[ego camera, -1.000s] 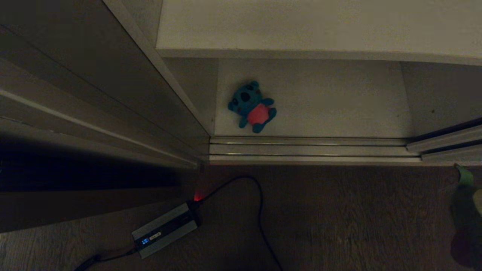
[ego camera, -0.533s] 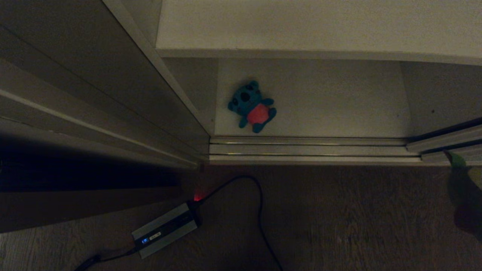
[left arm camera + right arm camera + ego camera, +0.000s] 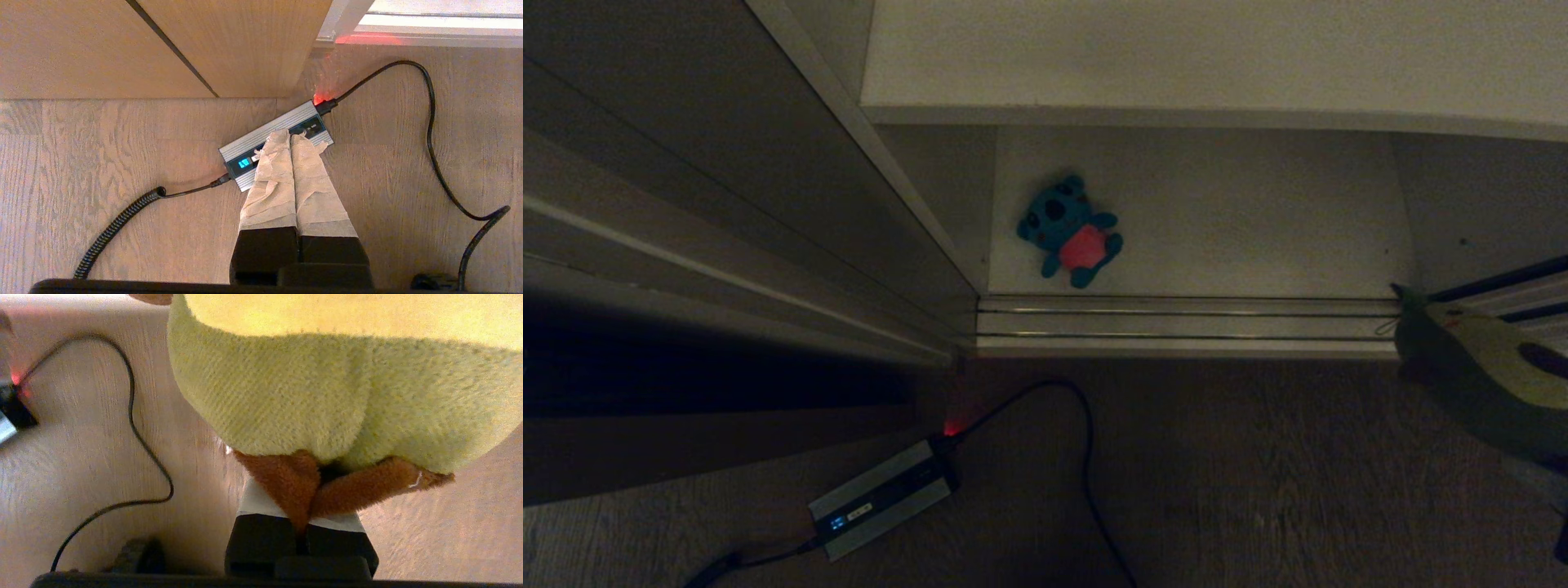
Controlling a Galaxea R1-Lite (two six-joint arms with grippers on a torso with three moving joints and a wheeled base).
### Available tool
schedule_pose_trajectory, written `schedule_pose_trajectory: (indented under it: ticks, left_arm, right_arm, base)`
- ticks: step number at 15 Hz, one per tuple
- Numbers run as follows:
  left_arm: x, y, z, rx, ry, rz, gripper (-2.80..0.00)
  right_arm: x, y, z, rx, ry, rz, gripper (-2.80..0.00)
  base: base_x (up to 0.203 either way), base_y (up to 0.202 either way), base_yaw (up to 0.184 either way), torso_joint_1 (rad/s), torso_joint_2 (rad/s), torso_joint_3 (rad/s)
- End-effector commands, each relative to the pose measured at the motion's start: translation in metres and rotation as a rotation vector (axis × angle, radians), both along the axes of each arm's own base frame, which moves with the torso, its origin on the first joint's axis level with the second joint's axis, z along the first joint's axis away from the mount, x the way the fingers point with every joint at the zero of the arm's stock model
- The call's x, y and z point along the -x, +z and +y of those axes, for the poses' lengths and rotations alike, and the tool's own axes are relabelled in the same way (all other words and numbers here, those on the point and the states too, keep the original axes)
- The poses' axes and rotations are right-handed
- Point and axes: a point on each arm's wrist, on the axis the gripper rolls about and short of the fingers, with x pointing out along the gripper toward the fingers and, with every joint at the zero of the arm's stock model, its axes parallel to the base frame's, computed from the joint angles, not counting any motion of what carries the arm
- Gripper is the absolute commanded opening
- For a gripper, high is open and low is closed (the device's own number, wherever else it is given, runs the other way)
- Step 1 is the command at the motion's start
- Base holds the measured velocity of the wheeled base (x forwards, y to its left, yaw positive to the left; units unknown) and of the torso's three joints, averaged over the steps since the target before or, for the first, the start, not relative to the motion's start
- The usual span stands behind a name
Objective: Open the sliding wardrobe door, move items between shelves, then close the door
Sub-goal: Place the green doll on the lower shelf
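The wardrobe stands open, and the sliding wardrobe door [image 3: 1523,287] shows only as pale frame edges at the far right. A teal monster toy [image 3: 1068,230] with a red-pink belly lies on the lower of the shelves [image 3: 1241,220], under an upper off-white board [image 3: 1217,57]. My right gripper [image 3: 301,512] is shut on a brown leg of the green avocado toy [image 3: 327,388]. The avocado toy [image 3: 1478,371] hangs over the floor track [image 3: 1176,325] at the right edge of the head view. My left gripper [image 3: 290,136] is shut and empty, parked above the floor.
A grey box [image 3: 880,498] with a lit display lies on the wooden floor, and its black cable [image 3: 1086,457] loops toward the track. Brown wooden side boards [image 3: 711,204] wall in the left side.
The avocado toy, held by my right gripper, has risen from the lower right corner and moved left, and now overlaps the end of the floor track. The monster toy has stayed put.
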Motion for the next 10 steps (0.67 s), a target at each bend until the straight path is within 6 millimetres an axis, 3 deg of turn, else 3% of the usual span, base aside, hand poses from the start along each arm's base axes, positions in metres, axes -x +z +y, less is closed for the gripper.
schedule_pose_trajectory:
  ticks: [1, 6, 10]
  left_arm:
    - [0.0, 0.0, 0.0, 0.0, 0.0, -0.003, -2.8]
    - [0.0, 0.0, 0.0, 0.0, 0.0, -0.003, -2.8]
    - [0.0, 0.0, 0.0, -0.001, 0.0, -0.004, -2.8]
  right_arm:
    - [-0.035, -0.019, 0.003, 0.001, 0.017, 0.112, -2.8]
    - [-0.095, -0.048, 0.003, -0.012, 0.023, 0.105, -2.8]
    - [-0.154, -0.043, -0.005, -0.027, 0.046, 0.034, -2.8]
  base:
    - [0.0, 0.0, 0.0, 0.0, 0.0, 0.0]
    - [0.0, 0.0, 0.0, 0.0, 0.0, 0.0]
    - [0.0, 0.0, 0.0, 0.0, 0.0, 0.0]
